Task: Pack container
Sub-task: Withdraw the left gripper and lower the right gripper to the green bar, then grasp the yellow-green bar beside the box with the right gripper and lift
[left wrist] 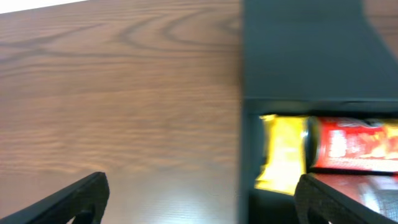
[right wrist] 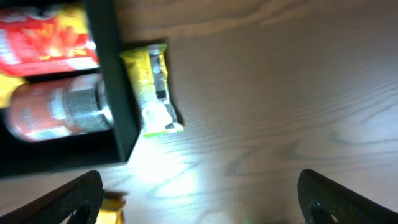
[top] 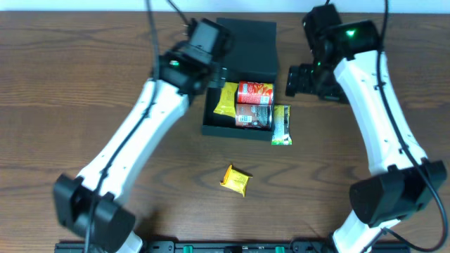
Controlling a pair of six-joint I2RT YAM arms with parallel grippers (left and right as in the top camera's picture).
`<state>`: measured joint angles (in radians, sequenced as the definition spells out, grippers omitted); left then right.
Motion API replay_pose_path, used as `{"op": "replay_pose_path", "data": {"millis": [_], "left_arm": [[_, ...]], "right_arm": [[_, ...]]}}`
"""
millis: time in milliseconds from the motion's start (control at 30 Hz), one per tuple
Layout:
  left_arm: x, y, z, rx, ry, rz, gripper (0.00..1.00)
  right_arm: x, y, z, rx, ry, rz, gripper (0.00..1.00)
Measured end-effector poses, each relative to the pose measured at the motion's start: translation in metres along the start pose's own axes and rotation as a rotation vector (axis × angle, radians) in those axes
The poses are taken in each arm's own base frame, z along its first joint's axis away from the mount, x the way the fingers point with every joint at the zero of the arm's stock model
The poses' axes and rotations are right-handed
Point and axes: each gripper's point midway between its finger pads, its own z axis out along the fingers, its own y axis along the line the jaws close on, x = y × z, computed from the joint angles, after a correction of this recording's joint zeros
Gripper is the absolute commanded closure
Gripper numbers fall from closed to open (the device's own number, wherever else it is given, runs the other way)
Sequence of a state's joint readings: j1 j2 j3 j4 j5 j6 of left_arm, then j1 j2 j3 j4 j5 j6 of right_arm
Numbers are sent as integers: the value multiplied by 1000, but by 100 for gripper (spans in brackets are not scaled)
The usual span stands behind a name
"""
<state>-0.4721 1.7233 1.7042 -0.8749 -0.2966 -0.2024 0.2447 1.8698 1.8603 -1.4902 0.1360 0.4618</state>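
Observation:
The dark container (top: 211, 126) stands open at mid table, its flip lid (top: 246, 42) lying back. Inside it are a yellow packet (top: 226, 100), a red can (top: 254, 91) and a second can (top: 253, 116). A green-yellow bar packet (top: 281, 124) lies on the table against its right wall. A small yellow packet (top: 235, 180) lies in front of it. My left gripper (top: 214, 74) is open and empty over the container's left wall (left wrist: 249, 162). My right gripper (top: 294, 79) is open and empty, right of the container and above the bar packet (right wrist: 152, 87).
The wooden table (top: 70, 84) runs left and right of the container. The left wrist view shows the lid (left wrist: 305, 50), the yellow packet (left wrist: 283, 158) and the red can (left wrist: 354, 146). The right wrist view shows both cans (right wrist: 56, 112) behind the container's wall (right wrist: 115, 93).

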Motion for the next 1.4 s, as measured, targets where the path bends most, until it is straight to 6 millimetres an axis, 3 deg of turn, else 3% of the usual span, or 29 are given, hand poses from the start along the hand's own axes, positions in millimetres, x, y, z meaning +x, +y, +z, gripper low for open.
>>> {"op": "replay_pose_path", "data": {"millis": [200, 333, 467, 733, 1233, 1400], "left_arm": [[-1, 69, -31, -77, -6, -44, 5], [0, 88, -31, -97, 6, -67, 5], [2, 90, -29, -81, 16, -76, 5], [2, 86, -29, -61, 21, -64, 5], [2, 86, -29, -58, 21, -62, 5], [2, 86, -29, -58, 21, -62, 5]], "right_arm": [[30, -2, 56, 49, 63, -16, 1], [43, -6, 60, 9, -7, -3, 1], [40, -3, 57, -61, -114, 15, 1], [46, 10, 100, -107, -129, 11, 6], [39, 21, 117, -155, -171, 16, 5], [38, 29, 134, -170, -142, 11, 4]]}}
